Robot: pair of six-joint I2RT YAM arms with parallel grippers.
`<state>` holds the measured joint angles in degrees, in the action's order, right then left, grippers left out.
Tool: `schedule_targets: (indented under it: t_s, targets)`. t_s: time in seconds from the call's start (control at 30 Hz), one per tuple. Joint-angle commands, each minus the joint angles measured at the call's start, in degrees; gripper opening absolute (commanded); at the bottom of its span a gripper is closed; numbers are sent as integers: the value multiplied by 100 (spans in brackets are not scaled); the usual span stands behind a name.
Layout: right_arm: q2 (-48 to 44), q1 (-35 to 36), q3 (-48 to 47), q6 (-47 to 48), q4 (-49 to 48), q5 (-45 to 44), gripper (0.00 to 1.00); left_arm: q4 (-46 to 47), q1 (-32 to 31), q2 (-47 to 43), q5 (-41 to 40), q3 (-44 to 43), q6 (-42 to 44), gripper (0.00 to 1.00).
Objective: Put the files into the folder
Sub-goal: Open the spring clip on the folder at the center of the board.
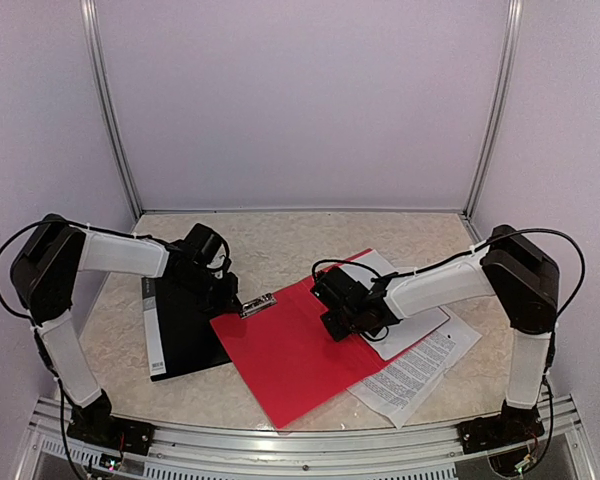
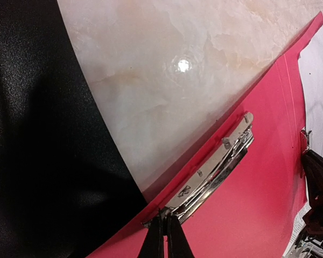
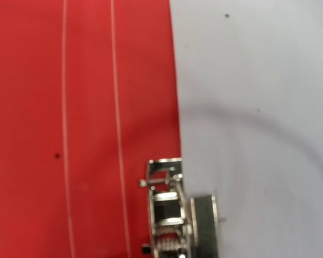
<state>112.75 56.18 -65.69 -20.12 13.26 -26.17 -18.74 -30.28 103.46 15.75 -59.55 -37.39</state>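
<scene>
Left claw is pinched shut on the metal clip of the red folder, likely to lever it open. It sits just right of a black cover whose white label strip is illegible. Right claw, grip impossible to tell, is at the middle of the open folder, by the white sheet's left edge; the files lie on the desk, print too small to read.

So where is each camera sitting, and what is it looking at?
Top camera: up high behind the arms, looking down at the table, both whole arms showing.
Left wrist: on the left arm, looking down past the left claw at the metal clip.
Right wrist: very close above a white sheet's edge; metal parts, those of a clip on the folder, at the bottom.
Shared: all three see the red folder.
</scene>
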Motion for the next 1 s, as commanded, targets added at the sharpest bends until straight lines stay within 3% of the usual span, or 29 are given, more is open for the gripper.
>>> schedule_targets:
  t_s: [0.0, 0.2, 0.97]
  targets:
    - [404, 34, 403, -247, 569, 870, 1, -739, -24, 116, 508, -375, 161, 0]
    - [356, 35, 417, -230, 598, 861, 0, -736, 75, 253, 770, -782, 146, 0]
    - [-1, -51, 24, -322, 610, 1563, 3, -730, 128, 420, 874, -818, 258, 0]
